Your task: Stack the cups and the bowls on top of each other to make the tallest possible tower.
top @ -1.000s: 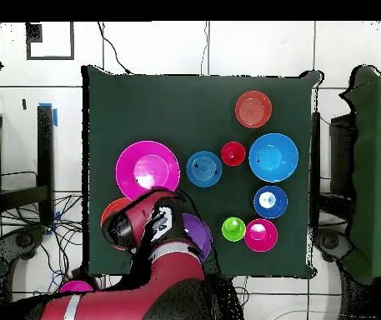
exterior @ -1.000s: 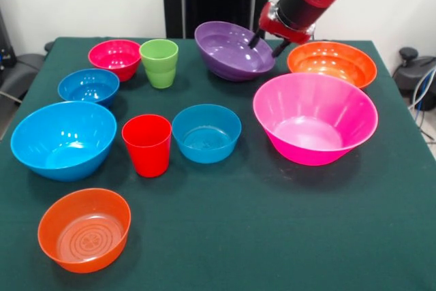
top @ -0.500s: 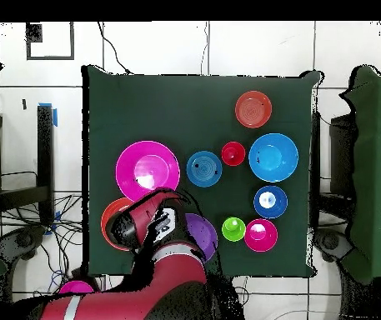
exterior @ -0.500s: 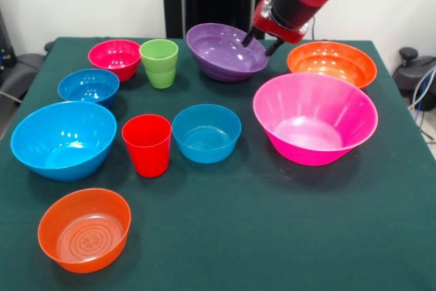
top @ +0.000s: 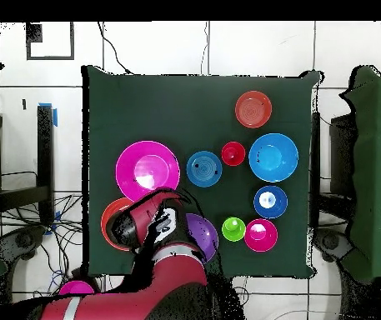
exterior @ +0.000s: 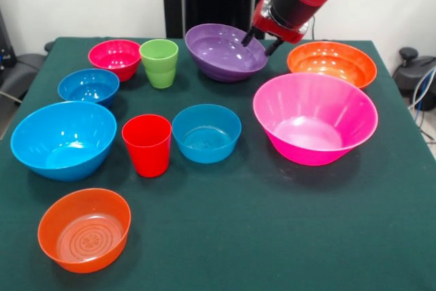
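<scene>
My gripper (exterior: 260, 41) is open at the right rim of the purple bowl (exterior: 223, 51), one finger inside and one outside. The bowl is tilted at the back; in the overhead view the arm covers the left part of the purple bowl (top: 203, 234). The hot pink bowl (exterior: 315, 117) stands to its front right, with an orange bowl (exterior: 332, 63) behind that. The green cup (exterior: 159, 63) and red cup (exterior: 147, 144) stand upright on the left half. All bowls and cups stand singly; no tower shows.
On the left are a magenta bowl (exterior: 114, 58), a small blue bowl (exterior: 88, 86) and a large light blue bowl (exterior: 63, 139). A medium blue bowl (exterior: 206, 132) sits mid-table and a second orange bowl (exterior: 84, 228) at the front left.
The gripper has moved the purple bowl slightly to the left in the front view. Nothing else has moved.
</scene>
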Tool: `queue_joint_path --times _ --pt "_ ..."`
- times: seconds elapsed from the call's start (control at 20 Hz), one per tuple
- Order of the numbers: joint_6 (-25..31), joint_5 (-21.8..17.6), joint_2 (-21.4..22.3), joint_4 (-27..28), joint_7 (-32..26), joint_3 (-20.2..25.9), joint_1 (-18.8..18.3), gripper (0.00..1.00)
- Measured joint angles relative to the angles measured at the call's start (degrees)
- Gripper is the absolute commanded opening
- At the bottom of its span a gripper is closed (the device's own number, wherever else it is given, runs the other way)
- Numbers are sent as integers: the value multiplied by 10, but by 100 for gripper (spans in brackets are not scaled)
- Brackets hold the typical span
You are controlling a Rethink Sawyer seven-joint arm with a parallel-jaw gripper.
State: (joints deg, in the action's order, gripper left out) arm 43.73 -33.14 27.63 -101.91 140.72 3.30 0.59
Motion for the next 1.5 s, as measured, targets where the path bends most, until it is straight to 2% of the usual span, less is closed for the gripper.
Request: queue_joint_path --times 1.0,1.5 --pt "0 52 22 0 0 6 -10 100" --pt "0 53 23 0 0 6 -12 100"
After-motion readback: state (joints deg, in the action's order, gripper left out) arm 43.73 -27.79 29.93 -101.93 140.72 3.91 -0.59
